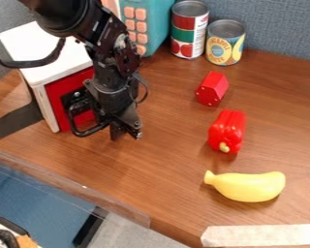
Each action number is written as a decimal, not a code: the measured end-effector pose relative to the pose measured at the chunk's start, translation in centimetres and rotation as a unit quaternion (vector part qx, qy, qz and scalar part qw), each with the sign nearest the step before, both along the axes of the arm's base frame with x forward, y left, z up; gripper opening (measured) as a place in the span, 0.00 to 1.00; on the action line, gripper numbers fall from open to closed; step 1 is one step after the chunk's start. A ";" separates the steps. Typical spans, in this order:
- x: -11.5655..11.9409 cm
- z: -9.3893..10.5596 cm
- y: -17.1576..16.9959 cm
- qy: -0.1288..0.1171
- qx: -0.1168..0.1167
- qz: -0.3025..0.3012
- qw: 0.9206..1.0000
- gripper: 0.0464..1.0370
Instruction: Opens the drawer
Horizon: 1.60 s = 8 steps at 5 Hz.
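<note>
The gripper (125,131) hangs at the left of the table, just in front of the small white box with the red front, its tips low over the wood. The drawer (59,97) is the red face of that white box (46,58); it looks flush with the box's sides. Parts of the gripper and a black piece at the drawer's middle cover much of the red face, so the handle is hard to make out.
A red block (212,88), a red pepper (226,131) and a yellow banana (247,186) lie on the right. Two cans (224,42) and a teal toy with buttons (159,22) stand at the back. The table edge (67,186) runs along the lower left.
</note>
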<state>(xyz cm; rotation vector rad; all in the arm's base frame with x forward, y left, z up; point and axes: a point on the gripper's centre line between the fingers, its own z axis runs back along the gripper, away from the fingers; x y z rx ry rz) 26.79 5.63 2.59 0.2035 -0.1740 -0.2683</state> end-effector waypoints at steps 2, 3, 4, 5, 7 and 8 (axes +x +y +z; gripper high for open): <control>-0.3 -0.1 -2.5 0.010 0.013 -0.018 1.000 0.12; -1.1 -0.1 -4.2 0.016 0.010 -0.011 1.000 0.12; -1.7 0.0 -5.8 0.017 0.001 -0.013 1.000 0.12; -2.4 0.4 -7.0 0.011 -0.005 -0.016 1.000 0.11; -3.5 0.9 -9.4 0.006 -0.018 -0.022 1.000 0.10; -4.3 0.7 -9.9 0.012 -0.019 -0.032 0.999 0.15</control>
